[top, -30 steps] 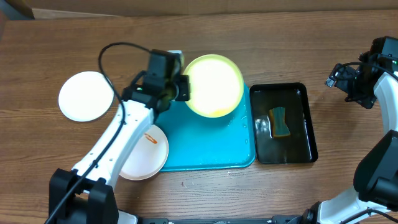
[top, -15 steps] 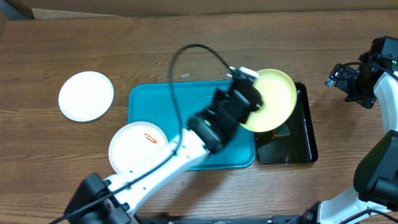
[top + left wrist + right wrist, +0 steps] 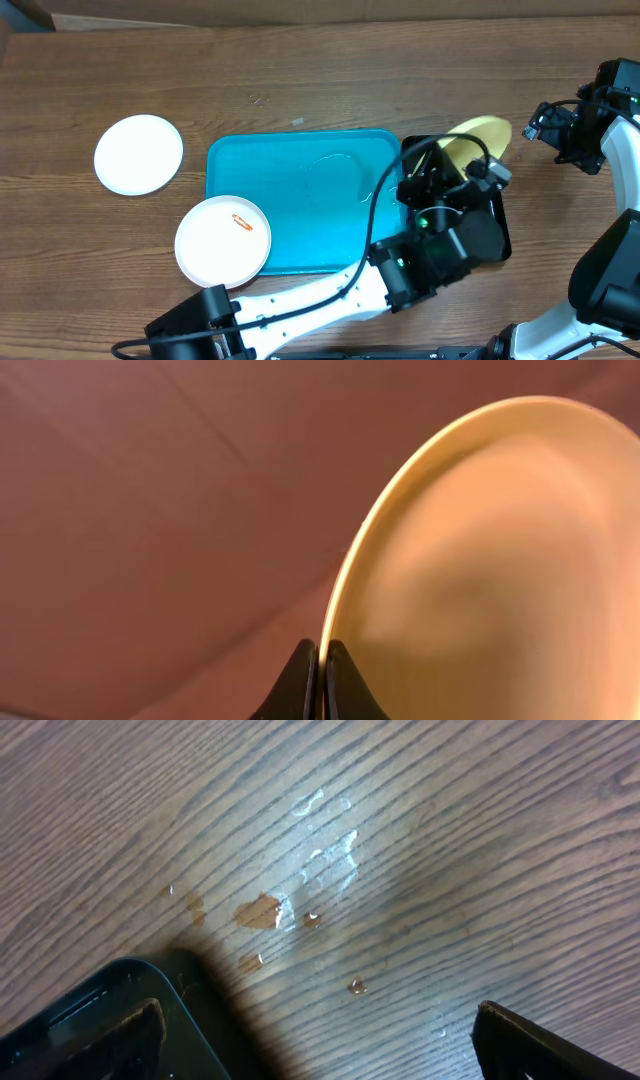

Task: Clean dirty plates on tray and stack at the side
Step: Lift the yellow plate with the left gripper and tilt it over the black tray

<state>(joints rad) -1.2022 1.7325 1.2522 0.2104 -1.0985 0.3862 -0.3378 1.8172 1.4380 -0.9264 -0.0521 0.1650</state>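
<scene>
1. L fingers (image 3: 298,678) clamped on rim of pale yellow-green round plate (image 3: 480,133); plate tilted on edge over narrow black tray (image 3: 500,228).
2. R fingers (image 3: 125,1042) wide apart, empty, over wet wooden bench (image 3: 450,820).
3. White plate w/ orange smear (image 3: 222,240) overlaps near-left corner of big turquoise plastic tray (image 3: 290,170); clean white plate (image 3: 139,154) on bench, further left.

Overhead the light is bright and even, shadows soft, detail sharp. The left wrist view is smeared and reddish, the plate (image 3: 480,560) out of focus. In the right wrist view wet spots (image 3: 325,855) on the table (image 3: 480,840) glint white.
</scene>
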